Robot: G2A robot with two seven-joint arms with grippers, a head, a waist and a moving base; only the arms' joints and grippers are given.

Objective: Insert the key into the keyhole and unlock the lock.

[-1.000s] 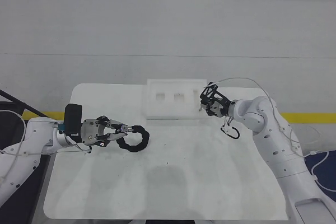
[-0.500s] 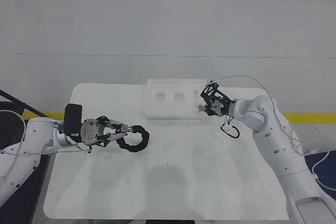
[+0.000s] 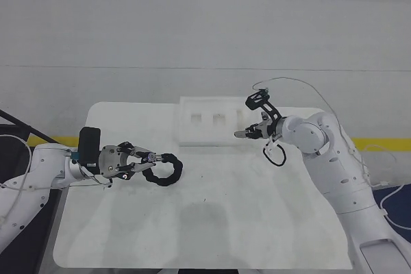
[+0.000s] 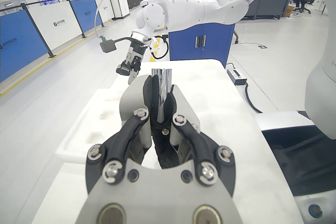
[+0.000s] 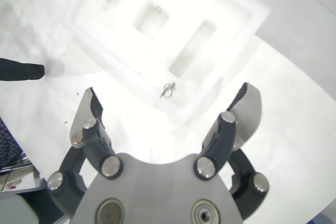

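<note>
My left gripper [image 3: 151, 162] is shut on a black flexible lock [image 3: 166, 171] that curls in a loop high above the left part of the table. The left wrist view has the lock's silver cylinder end [image 4: 164, 78] sticking out between the shut fingers [image 4: 131, 96]. A small key on a wire ring [image 5: 168, 89] lies on the near rim of the white foam tray [image 5: 236, 33]. My right gripper [image 5: 168, 104] hangs open right above the key without touching it. It stands over the tray's right edge [image 3: 241, 134].
The foam tray [image 3: 212, 120] sits at the table's far edge and has three rectangular pockets; a tiny loose ring [image 5: 158, 9] lies in the middle one. The white table [image 3: 212, 219] is bare in front. A black cable loop [image 3: 274, 154] hangs from the right wrist.
The right wrist has turned and its gripper has shifted slightly left and toward the tray's edge. The left arm and the lock have kept still.
</note>
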